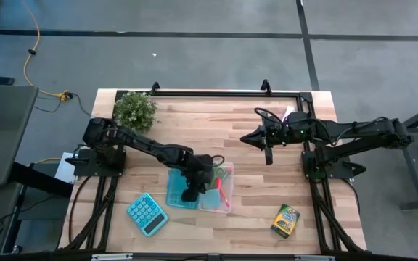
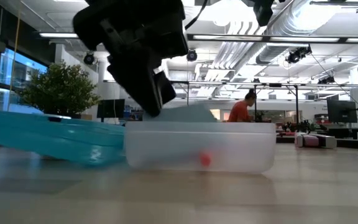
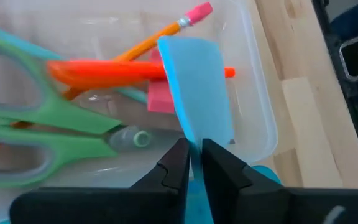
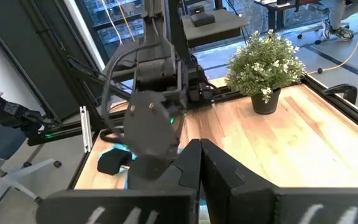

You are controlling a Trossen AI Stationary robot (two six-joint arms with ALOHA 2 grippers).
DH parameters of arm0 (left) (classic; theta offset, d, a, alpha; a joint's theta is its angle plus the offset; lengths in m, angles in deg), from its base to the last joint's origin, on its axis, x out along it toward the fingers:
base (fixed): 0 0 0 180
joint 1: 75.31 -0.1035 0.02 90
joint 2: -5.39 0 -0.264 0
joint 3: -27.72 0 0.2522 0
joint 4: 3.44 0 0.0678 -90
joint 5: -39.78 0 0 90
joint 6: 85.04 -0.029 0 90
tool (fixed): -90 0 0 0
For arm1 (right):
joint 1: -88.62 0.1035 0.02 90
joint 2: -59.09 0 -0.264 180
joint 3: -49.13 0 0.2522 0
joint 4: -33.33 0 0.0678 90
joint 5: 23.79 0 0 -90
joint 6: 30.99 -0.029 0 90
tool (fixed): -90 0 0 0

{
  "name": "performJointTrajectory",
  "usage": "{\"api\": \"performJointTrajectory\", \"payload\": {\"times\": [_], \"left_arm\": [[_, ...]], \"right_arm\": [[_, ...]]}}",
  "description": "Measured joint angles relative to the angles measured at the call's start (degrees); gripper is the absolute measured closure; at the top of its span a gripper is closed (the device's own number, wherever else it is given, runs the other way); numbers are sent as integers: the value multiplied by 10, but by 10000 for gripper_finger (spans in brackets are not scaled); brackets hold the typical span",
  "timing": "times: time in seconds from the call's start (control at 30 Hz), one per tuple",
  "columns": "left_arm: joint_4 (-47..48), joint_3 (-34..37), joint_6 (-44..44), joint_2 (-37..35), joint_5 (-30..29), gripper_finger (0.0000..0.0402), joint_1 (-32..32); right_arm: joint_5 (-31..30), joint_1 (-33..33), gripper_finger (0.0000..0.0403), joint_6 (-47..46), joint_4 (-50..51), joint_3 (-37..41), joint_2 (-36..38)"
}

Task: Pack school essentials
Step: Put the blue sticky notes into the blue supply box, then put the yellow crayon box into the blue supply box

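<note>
Left tool point(image 3: 195, 163) stands over the clear box point(image 1: 227, 205) at the table's point(image 1: 231, 123) front middle, its fingers pinched nearly together on the edge of the light-blue note pad point(image 3: 197, 87), which stands on edge inside the box near one end wall. Also in the box: green scissors point(image 3: 36, 124), an orange marker point(image 3: 110, 71), a pencil point(image 3: 166, 31) and a pink eraser point(image 3: 160, 96). A teal lid point(image 2: 48, 137) touches the box's side. Right tool point(image 1: 247, 138) hangs fully closed and empty over open table at the rear. The crayon box point(image 1: 286, 220) lies near the front right edge, the calculator point(image 1: 146, 214) front left, the plant point(image 1: 135, 109) rear left.
</note>
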Motion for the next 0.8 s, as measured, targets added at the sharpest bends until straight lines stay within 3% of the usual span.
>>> {"api": "performJointTrajectory", "payload": {"times": [0.43, 0.67, 0.8], "left_arm": [[-12, 1, 4, 8, -26, 350, 8], [-5, 1, 21, 6, -37, 293, 2], [37, 1, 40, -22, -23, 253, -18]], "right_arm": [[0, 0, 403, 0, 9, 0, 0], [0, 0, 403, -3, 9, 0, 0], [-13, 0, 402, -58, 6, 0, 0]]}}
